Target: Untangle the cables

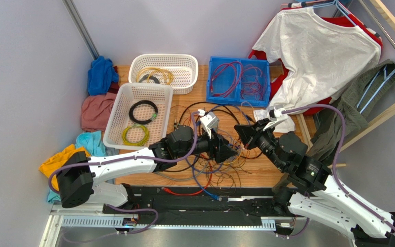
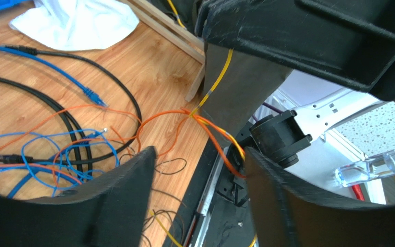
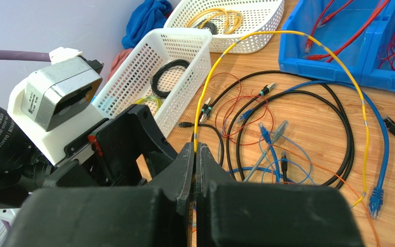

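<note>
The cables (image 1: 220,160) lie as a loose tangle of black, blue, orange and red wires on the wooden table between the arms. My right gripper (image 3: 195,154) is shut on a yellow cable (image 3: 287,35), which arcs up from the jaws and drops toward a blue plug (image 3: 375,198). My left gripper (image 2: 199,160) stands open just left of it. An orange strand (image 2: 216,135) joined with yellow runs across the gap to the right finger (image 2: 266,177); nothing is clamped. In the top view the left gripper (image 1: 230,150) and the right gripper (image 1: 242,134) nearly meet above the tangle.
Two white baskets (image 1: 116,119) (image 1: 194,62) hold neat coils at the back left. A blue bin (image 1: 213,82) with red wires sits behind the tangle. Clothes are piled at the left (image 1: 97,110), and a white shirt (image 1: 318,56) hangs at the right. The black base rail (image 1: 204,201) borders the near edge.
</note>
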Action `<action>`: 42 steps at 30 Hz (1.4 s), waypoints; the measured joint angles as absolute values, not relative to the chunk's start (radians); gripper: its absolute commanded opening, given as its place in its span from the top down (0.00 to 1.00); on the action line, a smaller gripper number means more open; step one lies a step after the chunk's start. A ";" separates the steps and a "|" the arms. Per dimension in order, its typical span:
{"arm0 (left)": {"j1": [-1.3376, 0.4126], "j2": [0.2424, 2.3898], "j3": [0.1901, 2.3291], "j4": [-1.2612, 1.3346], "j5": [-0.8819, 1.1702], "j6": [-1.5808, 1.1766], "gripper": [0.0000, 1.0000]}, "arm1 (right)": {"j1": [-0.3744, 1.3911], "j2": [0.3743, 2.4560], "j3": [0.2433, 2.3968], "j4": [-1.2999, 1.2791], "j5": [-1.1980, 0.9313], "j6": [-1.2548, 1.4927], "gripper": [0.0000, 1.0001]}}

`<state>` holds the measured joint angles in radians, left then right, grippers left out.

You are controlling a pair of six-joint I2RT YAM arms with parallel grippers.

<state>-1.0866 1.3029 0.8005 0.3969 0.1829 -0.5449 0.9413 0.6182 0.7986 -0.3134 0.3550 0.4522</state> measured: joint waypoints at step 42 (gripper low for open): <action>-0.954 1.351 0.549 -0.024 -0.233 -0.927 1.00 | 0.941 0.686 1.361 -0.295 0.409 0.211 1.00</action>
<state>-0.9539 1.3506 0.5488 -0.0242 -0.2329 -0.9272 0.9413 0.6861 1.3609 -0.2951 0.4088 0.2108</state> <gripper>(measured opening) 0.008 0.010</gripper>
